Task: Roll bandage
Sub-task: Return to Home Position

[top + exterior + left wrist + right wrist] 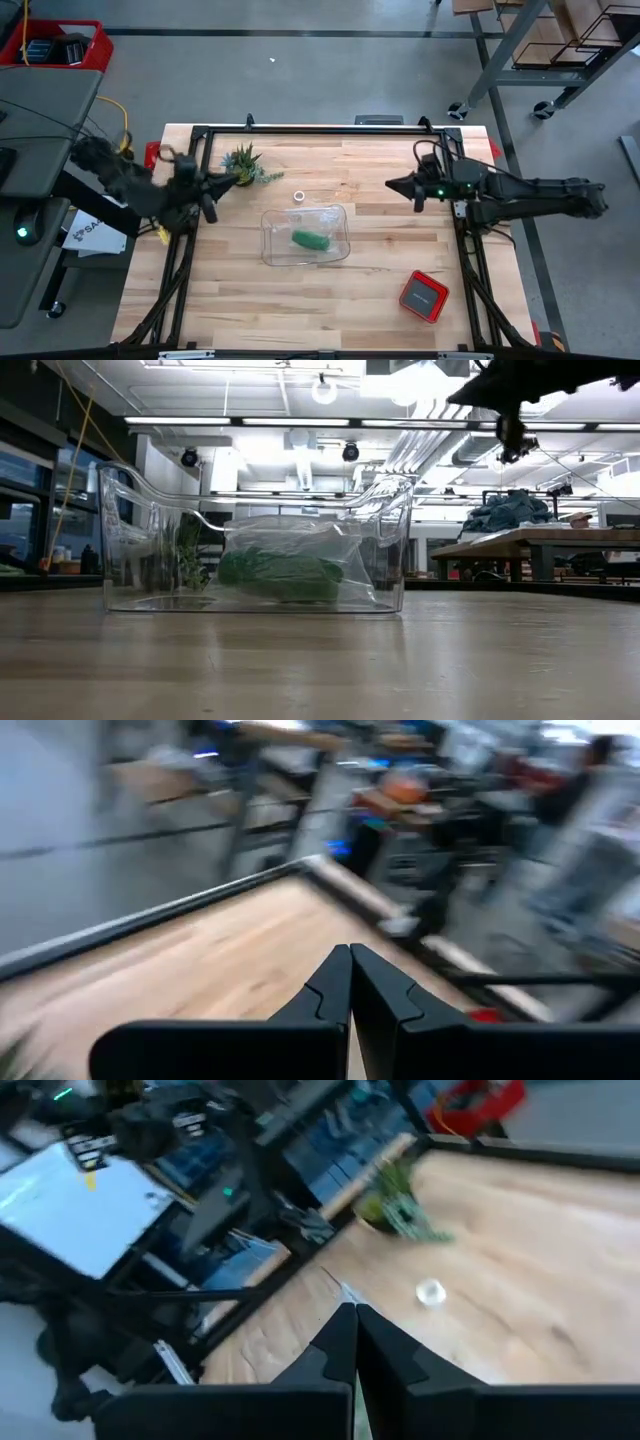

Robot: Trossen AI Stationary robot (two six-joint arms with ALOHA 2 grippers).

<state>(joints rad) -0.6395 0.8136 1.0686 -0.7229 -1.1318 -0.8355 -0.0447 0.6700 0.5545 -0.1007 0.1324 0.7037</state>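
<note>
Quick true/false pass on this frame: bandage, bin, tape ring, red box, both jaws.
1. The green bandage lies inside the clear bin. True.
2. The jaws of both arms are open. False: the left jaws and the right jaws are shut and empty, each off to its own side of the bin.
3. The white tape ring is in the bin. False: it lies on the table, just outside the bin.
4. The red box sits apart from the bin. True.

— That worktop (380, 260), is it bare pale wood, matt, with the grain showing?
— Yes. The bin (266, 235) is clear, glossy plastic, and the zip bag (300, 535) inside is thinner, crinkled film. The bandage (309, 239) looks like soft green cloth.
</note>
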